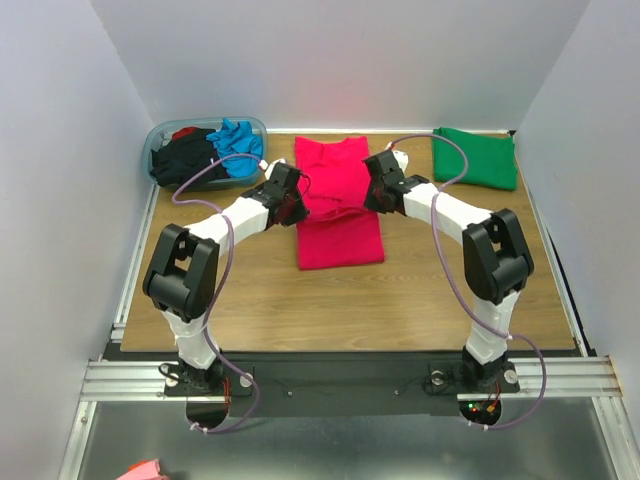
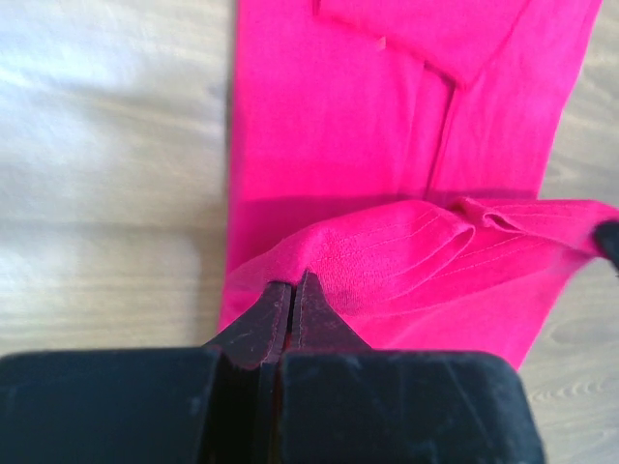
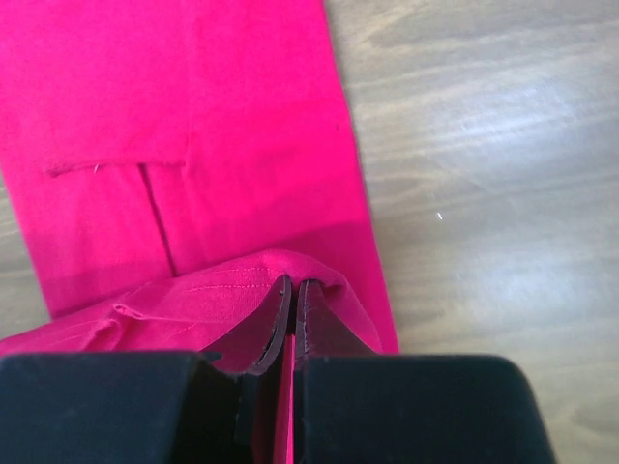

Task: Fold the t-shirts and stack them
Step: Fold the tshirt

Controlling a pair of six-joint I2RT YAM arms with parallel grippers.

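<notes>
One done, green shirt (image 1: 475, 158) folded far right; left gripper (image 2: 292, 290) and right gripper (image 3: 290, 290) pinch magenta shirt (image 1: 338, 215) mid-fold; black shirt (image 1: 185, 158) and turquoise shirt (image 1: 235, 138) sit crumpled in tub (image 1: 160, 133).

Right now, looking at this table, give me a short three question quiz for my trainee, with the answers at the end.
1. True or false: the left claw and the right claw are both shut on a raised edge of the bright magenta-red cloth t-shirt.
2. Where does the folded green cloth t-shirt lie? A) at the near edge B) at the far right corner of the wooden table C) under the magenta-red shirt.
3. What holds the black cloth and the turquoise-blue cloth?
Key: 1 true; 2 B; 3 the translucent bluish plastic tub at the far left.
</notes>
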